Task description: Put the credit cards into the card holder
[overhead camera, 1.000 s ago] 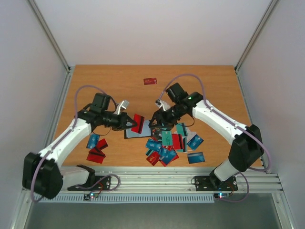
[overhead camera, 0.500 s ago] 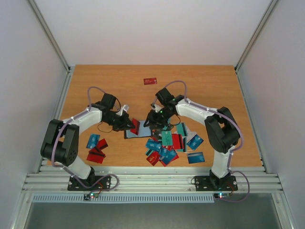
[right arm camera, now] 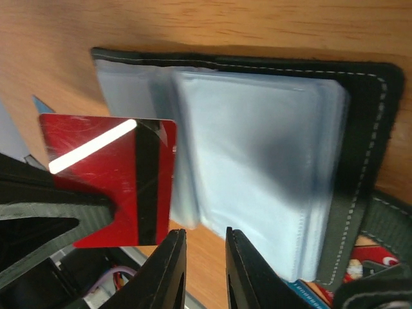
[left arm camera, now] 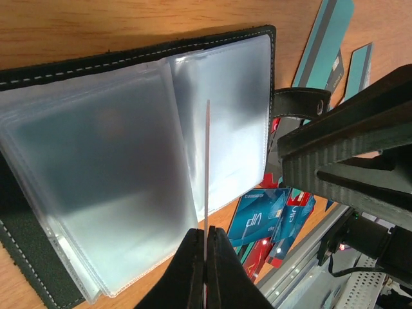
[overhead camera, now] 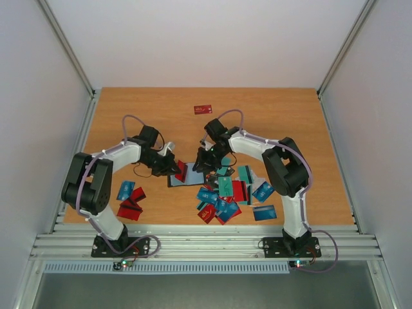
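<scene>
Two arms, top view: the left gripper (overhead camera: 175,167) and the right gripper (overhead camera: 201,161) face each other low over the card holder (overhead camera: 187,181). It lies open on the table (overhead camera: 277,116) between them.
Held card, top view: a red card (overhead camera: 183,170) stands on edge in the left gripper, over the holder's left part.
Loose credit cards (overhead camera: 225,196), top view: a heap of red, teal and blue lies just right of the holder. A smaller cluster (overhead camera: 129,198) lies at the near left, and a lone card (overhead camera: 203,109) lies well apart on the far side.
Left gripper (left arm camera: 205,270), left wrist: the fingers are pressed together on the red card (left arm camera: 207,167), seen edge-on as a thin upright line above the clear sleeves (left arm camera: 96,167).
Card holder, left wrist: spread open with the sleeves fanned inside a black stitched cover. The snap tab (left arm camera: 299,102) sticks out toward the right gripper (left arm camera: 286,154).
Right gripper (right arm camera: 205,270), right wrist: the fingers stand a narrow gap apart, with bare wood showing between them and nothing held. They sit at the near edge of the sleeves (right arm camera: 257,180); whether they touch is hard to tell.
Red card (right arm camera: 109,187), right wrist: it has a black stripe and is pinched at its lower edge by the left gripper's fingers (right arm camera: 45,222). It sits in front of the sleeves' left part.
</scene>
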Controlling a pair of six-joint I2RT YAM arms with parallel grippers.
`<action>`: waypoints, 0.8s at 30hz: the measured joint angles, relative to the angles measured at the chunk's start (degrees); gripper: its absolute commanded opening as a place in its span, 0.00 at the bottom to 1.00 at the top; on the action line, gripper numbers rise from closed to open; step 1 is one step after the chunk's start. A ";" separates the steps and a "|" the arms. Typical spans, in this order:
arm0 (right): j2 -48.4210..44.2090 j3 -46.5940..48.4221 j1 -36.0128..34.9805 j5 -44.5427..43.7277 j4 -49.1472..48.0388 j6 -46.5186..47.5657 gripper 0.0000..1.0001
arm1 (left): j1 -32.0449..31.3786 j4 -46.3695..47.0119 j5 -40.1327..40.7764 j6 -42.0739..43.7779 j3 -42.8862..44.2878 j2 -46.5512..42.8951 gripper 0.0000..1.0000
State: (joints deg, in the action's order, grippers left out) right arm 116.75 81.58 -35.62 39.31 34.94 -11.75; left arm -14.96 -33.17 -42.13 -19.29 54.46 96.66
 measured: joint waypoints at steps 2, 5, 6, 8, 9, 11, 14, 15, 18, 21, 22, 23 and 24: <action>0.94 0.00 0.42 -0.33 0.59 0.04 0.17 | 0.00 0.00 -0.02 0.35 0.09 0.44 0.00; 1.66 0.00 0.92 -0.92 1.64 0.15 0.15 | 0.00 -0.02 -0.04 0.57 0.09 1.09 0.00; 1.81 0.00 1.18 -1.05 1.88 0.22 0.14 | 0.00 -0.04 -0.04 0.70 0.09 1.31 0.00; 2.19 0.00 1.68 -1.25 2.08 0.31 0.14 | 0.00 -0.22 -0.02 0.81 0.15 1.64 0.00; 2.43 0.00 1.92 -1.36 2.16 0.39 0.14 | 0.00 -0.31 -0.02 0.92 0.22 1.77 0.00; 2.99 0.00 2.21 -1.46 2.32 0.59 0.13 | 0.04 -0.37 -0.04 1.07 0.31 1.99 0.00; 3.82 0.00 2.54 -1.51 2.54 0.87 0.12 | 0.15 -0.42 -0.31 1.40 0.33 2.38 0.00; 4.02 0.00 2.58 -1.29 2.56 0.96 0.12 | 0.15 -0.42 -0.39 1.53 0.33 2.60 0.00; 4.07 0.00 2.58 -1.18 2.56 1.38 0.11 | 0.15 -0.37 -0.87 1.79 0.33 3.52 0.00; 4.17 0.00 2.58 -1.11 2.60 1.75 0.11 | 0.15 -0.09 -1.66 1.81 0.33 4.00 0.00; 4.20 0.00 2.60 -1.07 2.60 1.84 0.11 | 0.15 0.02 -1.99 1.81 0.33 4.11 0.00; 4.26 0.02 2.62 -1.01 2.60 1.97 0.11 | 0.15 0.13 -2.19 1.81 0.33 4.22 0.00; 4.33 0.02 2.67 -0.90 2.60 2.10 0.11 | 0.15 0.17 -2.29 1.81 0.33 4.33 0.00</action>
State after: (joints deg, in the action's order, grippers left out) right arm 121.08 81.60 -32.95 38.41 37.54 -9.65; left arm -14.81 -32.99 -44.42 -17.47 54.78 100.99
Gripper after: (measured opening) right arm 0.110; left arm 0.021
